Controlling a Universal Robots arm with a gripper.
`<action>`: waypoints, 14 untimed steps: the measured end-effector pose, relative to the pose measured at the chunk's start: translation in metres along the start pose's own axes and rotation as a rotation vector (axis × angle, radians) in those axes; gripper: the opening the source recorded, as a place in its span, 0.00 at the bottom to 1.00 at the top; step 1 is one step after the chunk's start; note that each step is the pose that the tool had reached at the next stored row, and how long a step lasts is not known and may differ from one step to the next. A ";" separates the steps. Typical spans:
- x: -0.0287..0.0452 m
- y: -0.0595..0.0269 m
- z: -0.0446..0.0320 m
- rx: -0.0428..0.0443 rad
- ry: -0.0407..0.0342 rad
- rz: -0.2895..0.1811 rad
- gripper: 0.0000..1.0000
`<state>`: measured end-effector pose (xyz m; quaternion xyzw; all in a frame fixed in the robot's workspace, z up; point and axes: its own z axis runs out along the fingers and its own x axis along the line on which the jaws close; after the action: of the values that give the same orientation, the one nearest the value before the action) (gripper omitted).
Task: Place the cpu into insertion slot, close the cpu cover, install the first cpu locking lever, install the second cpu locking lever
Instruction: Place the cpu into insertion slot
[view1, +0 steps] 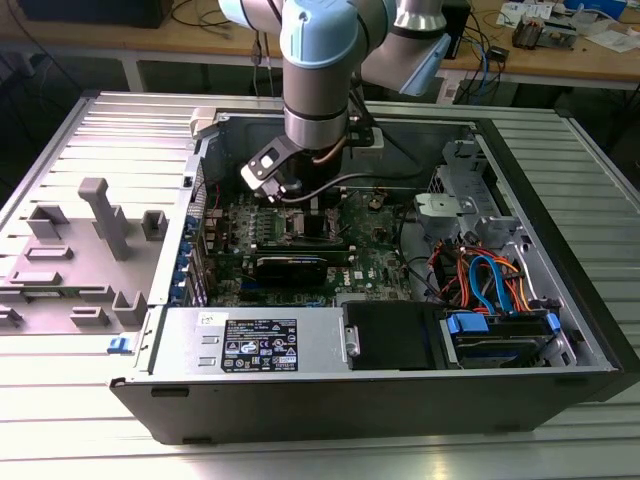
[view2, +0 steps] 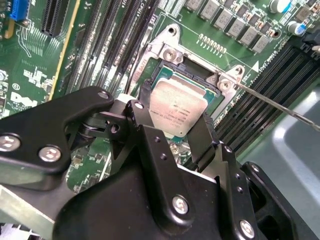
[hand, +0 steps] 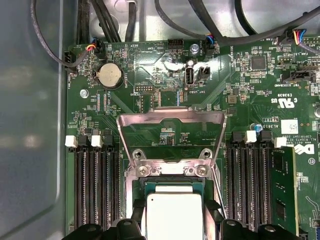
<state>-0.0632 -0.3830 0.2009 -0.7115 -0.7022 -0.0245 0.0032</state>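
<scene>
Ribbed metal table (view1: 90, 430) carries an open PC case (view1: 400, 400) on its side, w/ wooden benches (view1: 560, 62) behind. Clock positions below are read in the exterior view. My arm (view1: 315, 60) drops in from 12 o'clock onto the green board (view1: 375, 262) near the case's centre. Grey plastic fixtures (view1: 100, 215) sit on the table at 9 o'clock, just outside the case. The power supply (view1: 260, 345) lies at 6 o'clock and orange and blue cables (view1: 490, 280) bunch at approx. 4 o'clock. A black graphics card (view1: 300, 265) lies just toward 6 o'clock from my wrist.

My gripper (view2: 172, 112) is closed on the cpu (view2: 177, 107), one black finger (view2: 200, 132) on each of two opposite edges. The cpu sits square w/ the insertion slot (hand: 170, 171), inside its silvery rim. Can't tell if it is fully seated or a hair above.

The cpu cover (hand: 170, 116) is swung open, standing up off the hinge side of the slot. In the second wrist view a thin locking lever (view2: 280, 106) angles out from the slot's corner, unlatched. Long black memory slots (hand: 95, 190) run along both sides of the slot. A coin cell (hand: 109, 76) sits on the board beyond the cover.
</scene>
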 end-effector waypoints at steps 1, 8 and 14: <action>0.0002 0.0000 0.0007 -0.0002 -0.0001 0.004 0.54; 0.0013 0.0008 0.0025 -0.0001 -0.0001 0.004 0.54; 0.0013 0.0009 0.0031 0.0001 0.0000 -0.004 0.54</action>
<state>-0.0622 -0.3816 0.1979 -0.7102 -0.7035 -0.0244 0.0032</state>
